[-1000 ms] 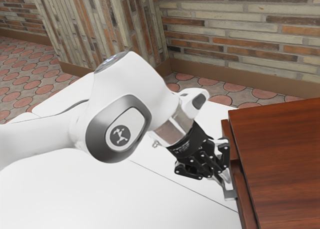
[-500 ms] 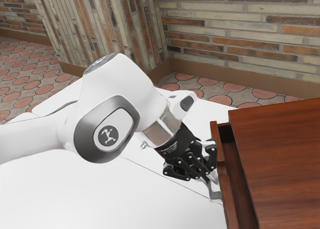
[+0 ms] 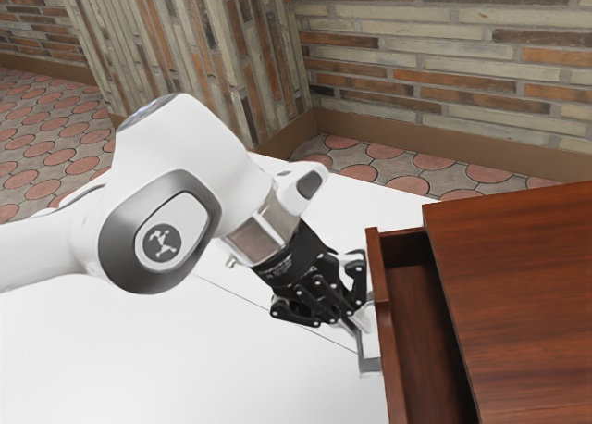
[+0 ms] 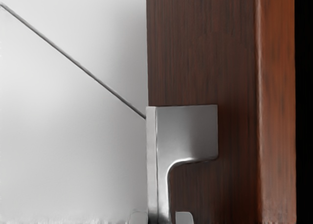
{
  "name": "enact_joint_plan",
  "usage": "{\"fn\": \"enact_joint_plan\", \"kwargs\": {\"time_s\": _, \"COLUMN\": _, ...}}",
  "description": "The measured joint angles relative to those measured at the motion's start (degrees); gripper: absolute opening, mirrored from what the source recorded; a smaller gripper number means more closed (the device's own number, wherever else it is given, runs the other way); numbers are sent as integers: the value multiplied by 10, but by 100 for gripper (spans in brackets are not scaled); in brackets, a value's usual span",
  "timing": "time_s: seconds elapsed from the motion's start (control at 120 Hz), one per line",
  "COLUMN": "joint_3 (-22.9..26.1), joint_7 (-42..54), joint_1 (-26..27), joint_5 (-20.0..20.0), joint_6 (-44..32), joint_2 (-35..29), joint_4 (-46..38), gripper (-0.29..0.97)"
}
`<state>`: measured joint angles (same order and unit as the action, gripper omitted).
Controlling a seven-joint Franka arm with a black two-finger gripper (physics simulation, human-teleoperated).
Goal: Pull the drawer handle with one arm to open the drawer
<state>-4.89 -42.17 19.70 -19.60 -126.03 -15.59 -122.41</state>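
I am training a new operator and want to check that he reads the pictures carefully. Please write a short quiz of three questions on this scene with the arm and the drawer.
1. True or false: the drawer is fully shut.
2. Which colour is the handle? A) silver B) black C) red
3. What is the gripper closed on?

Key
1. False. The drawer stands partly pulled out of the wooden cabinet, and its inside shows.
2. A.
3. The handle, on the drawer's front.
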Motion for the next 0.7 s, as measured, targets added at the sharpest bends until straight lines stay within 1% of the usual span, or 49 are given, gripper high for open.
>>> {"fn": "enact_joint_plan", "kwargs": {"time_s": 0.55, "joint_3": 0, "joint_7": 3, "joint_1": 0, "joint_5": 12, "joint_6": 10, "joint_2": -35, "joint_4": -34, "gripper": -11}}
{"fn": "enact_joint_plan", "kwargs": {"time_s": 0.7, "joint_3": -16, "joint_7": 3, "joint_1": 2, "joint_5": 16, "joint_6": 16, "joint_2": -39, "joint_4": -42, "gripper": -11}}
